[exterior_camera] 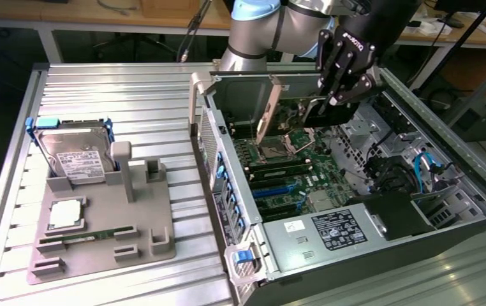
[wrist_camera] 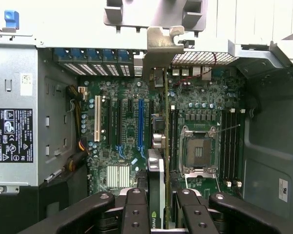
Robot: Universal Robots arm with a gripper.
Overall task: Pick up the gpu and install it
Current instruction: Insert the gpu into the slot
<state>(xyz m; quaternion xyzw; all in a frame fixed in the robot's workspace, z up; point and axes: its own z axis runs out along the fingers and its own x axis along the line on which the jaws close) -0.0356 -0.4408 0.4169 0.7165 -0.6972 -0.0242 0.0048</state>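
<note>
- The thin dark green circuit card with a long silver metal bracket, the gpu, is seen clamped edge-on between the black fingers of the gripper, which are closed narrowly on its upper edge.
- In the exterior view, the card is held upright inside the open grey metal computer case, above the green motherboard, with its bracket toward the case's rear wall.
- In the wrist view, the card runs between the blue expansion slot and the silver square processor socket; whether its lower edge is already seated in a slot cannot be told for certain.
- A grey power supply box with a black label is seen in the case, near the exterior view's bottom.
- On the ribbed metal table, a grey moulded holder is placed at the exterior view's left, carrying a boxy silver hard drive with a white label and a short narrow green RAM stick.
</note>
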